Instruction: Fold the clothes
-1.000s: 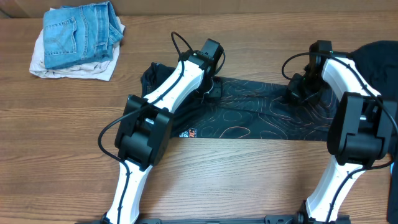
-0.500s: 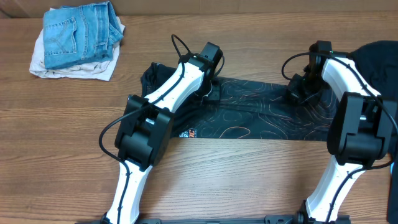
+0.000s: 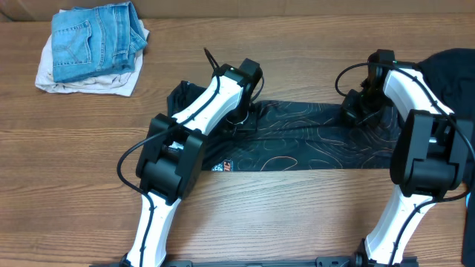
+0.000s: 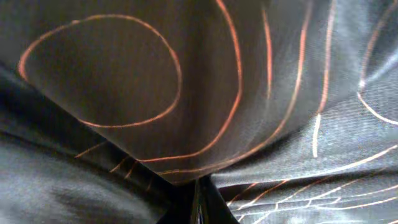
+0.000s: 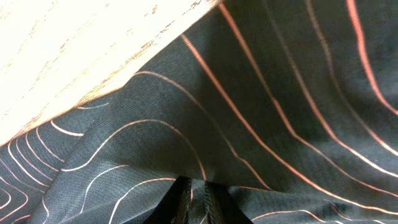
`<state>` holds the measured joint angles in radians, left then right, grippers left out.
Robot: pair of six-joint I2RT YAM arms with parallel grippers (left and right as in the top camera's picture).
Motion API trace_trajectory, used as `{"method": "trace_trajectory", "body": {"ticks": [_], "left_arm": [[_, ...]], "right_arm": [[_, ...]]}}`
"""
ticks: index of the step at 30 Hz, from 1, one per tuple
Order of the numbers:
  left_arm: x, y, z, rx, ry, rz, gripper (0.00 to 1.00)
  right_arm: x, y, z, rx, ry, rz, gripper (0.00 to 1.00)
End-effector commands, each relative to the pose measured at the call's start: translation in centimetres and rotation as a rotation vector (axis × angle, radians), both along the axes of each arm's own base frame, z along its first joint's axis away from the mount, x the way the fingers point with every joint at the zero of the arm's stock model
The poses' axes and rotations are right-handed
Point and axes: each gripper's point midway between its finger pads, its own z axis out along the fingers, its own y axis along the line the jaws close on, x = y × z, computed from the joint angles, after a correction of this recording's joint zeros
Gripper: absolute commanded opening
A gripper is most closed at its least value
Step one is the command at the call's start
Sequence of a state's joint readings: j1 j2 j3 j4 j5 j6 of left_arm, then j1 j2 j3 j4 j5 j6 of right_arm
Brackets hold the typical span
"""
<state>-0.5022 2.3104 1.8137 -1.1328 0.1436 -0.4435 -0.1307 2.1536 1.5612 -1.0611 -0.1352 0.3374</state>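
Pinching black jersey (image 3: 312, 137), left claw (image 4: 198, 202) clamped tight on fabric, right claw (image 5: 199, 196) likewise

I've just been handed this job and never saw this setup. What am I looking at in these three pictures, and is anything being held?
Two white-and-black robot arms work at a wooden table. The wide picture looks down from above; each close-up comes from a camera on one wrist. A black jersey with orange lines lies spread between them. The left fingers and the right fingers are each shut, pinching its cloth. Folded jeans sit far left; another dark cloth lies at the right edge.
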Motion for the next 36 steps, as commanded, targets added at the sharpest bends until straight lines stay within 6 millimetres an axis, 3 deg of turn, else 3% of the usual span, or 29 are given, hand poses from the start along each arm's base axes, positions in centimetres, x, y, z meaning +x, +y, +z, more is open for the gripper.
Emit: {"method": "trace_trajectory", "body": {"ticks": [1,5,12,19,24,28,32,33,36], "left_arm": [[-1.1,5.1,-2.0,0.192,0.054,0.057,0.04],[0.3,8.4,-1.5,0.223,0.044,0.128,0.04],[3.8,13.5,2.3,0.183,-0.052,0.26,0.07],[4.5,18.2,3.3,0.178,-0.048,0.368,0.05],[4.9,20.2,3.9,0.174,-0.06,0.419,0.09],[4.8,19.7,4.3,0.128,-0.056,0.398,0.04],[5.2,18.6,6.8,0.101,-0.123,0.345,0.04],[5.0,17.5,7.8,0.065,-0.133,0.308,0.05],[4.0,15.2,8.2,-0.009,-0.093,0.283,0.07]], "right_arm": [[-0.5,-0.3,-0.5,-0.012,0.021,-0.006,0.13],[-0.2,-0.3,-0.5,-0.013,0.01,-0.005,0.13],[0.6,-0.5,-0.5,-0.017,-0.025,0.01,0.13],[1.3,-0.6,-0.4,-0.023,-0.058,0.046,0.16],[2.6,-2.1,1.9,-0.087,-0.076,0.042,0.17],[3.6,-2.4,4.3,-0.097,-0.096,0.039,0.11],[4.3,-3.4,7.5,-0.135,-0.109,0.028,0.11],[4.2,-3.9,8.1,-0.143,-0.105,0.018,0.14],[3.7,-5.0,7.9,-0.145,-0.092,-0.007,0.17]]}}
